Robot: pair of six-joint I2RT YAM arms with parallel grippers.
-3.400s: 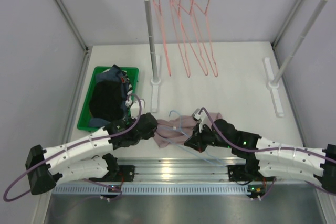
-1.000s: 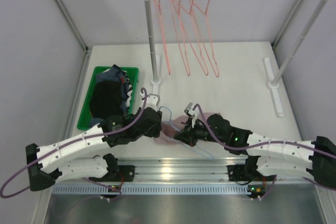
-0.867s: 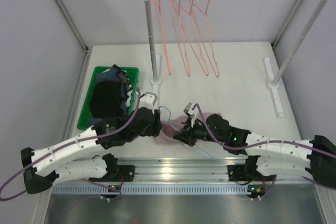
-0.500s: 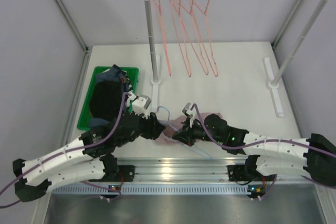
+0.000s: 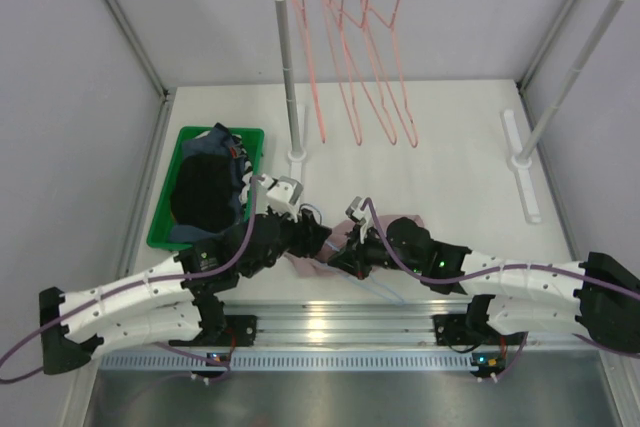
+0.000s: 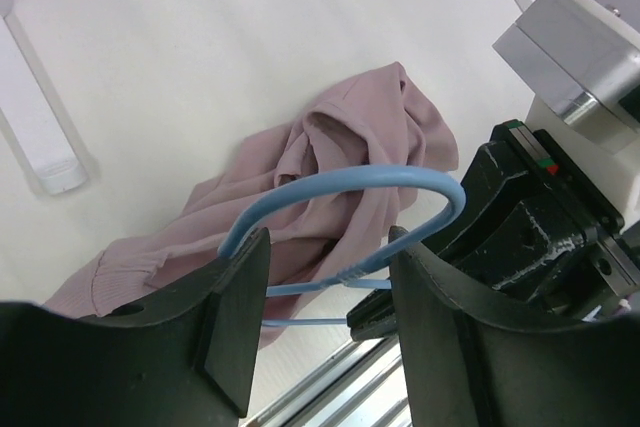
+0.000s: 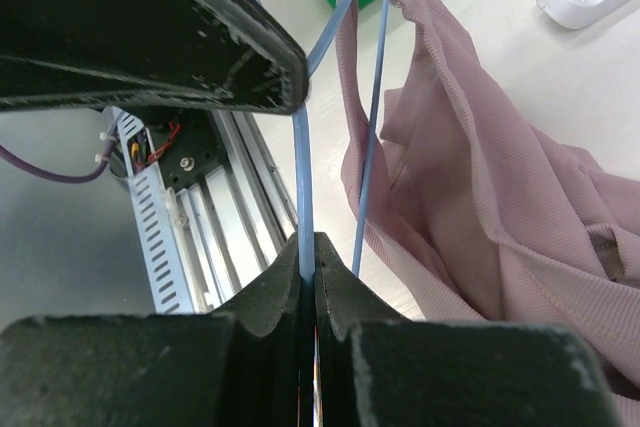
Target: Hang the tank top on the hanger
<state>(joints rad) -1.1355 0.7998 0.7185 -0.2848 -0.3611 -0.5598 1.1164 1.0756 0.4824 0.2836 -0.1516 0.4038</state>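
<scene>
My right gripper [image 7: 308, 247] is pinched tight on one wire of the light-blue hanger [image 7: 303, 172], low over the table [image 5: 450, 147] near its front edge. The pink tank top [image 7: 480, 207] lies crumpled on the table btwn my two arms, a fold of it up against the hanger's wires. My left gripper [image 6: 325, 247] is spread apart, fingers either side of the hanger's hook. They prob. aren't touching it, but the view is too tight to be sure.

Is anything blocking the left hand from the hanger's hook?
Nothing visible. The hanger hook shows directly past the fingers of the open left hand, with no object between. The tank top lies behind it, and the right hand, shut on the wire, sits off to one side.
</scene>
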